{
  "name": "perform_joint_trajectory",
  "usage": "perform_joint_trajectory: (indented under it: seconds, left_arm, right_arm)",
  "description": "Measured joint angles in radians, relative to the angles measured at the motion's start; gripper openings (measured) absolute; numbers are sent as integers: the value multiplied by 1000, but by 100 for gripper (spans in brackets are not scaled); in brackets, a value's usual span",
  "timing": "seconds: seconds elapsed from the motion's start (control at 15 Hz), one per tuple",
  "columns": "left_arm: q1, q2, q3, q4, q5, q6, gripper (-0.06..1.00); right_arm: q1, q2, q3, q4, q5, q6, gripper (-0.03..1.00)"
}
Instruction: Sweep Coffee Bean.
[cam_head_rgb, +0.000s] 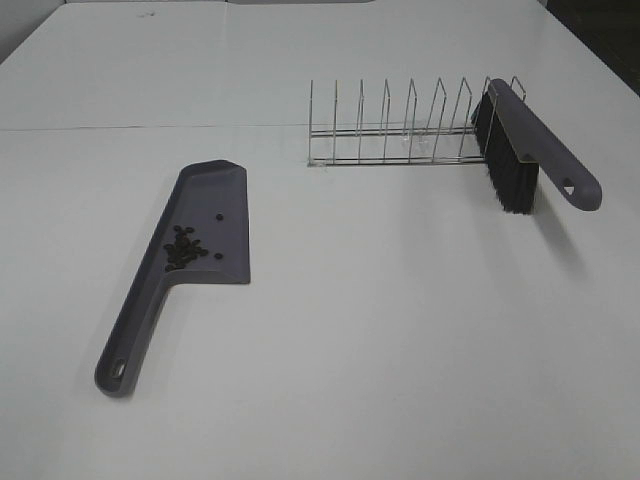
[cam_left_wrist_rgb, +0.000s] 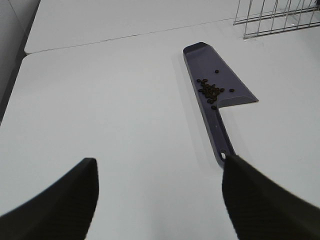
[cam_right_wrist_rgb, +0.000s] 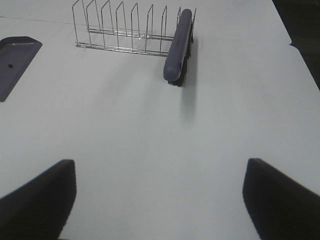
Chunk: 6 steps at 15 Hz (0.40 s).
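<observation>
White table (cam_head_rgb: 380, 350): coffee bean (cam_head_rgb: 184, 249) cluster on dustpan (cam_head_rgb: 205, 225), left side; light, rolls easily; lift by handle. Left gripper (cam_left_wrist_rgb: 159, 200), right gripper (cam_right_wrist_rgb: 159, 197) spread wide, empty.

The coffee beans (cam_head_rgb: 184, 248), tiny dark oval specks, lie clustered on the grey dustpan (cam_head_rgb: 212, 205) blade near its handle side, left of centre in the frame; two beans sit slightly apart.

Bright even overhead light, soft shadows, sharp.
</observation>
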Motion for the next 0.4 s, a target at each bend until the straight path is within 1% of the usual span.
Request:
perform_joint_trajectory:
  seconds: [0.4]
  left_arm:
    - [0, 0, 0, 0, 0, 0, 65]
  right_arm:
    - [0, 0, 0, 0, 0, 1, 76]
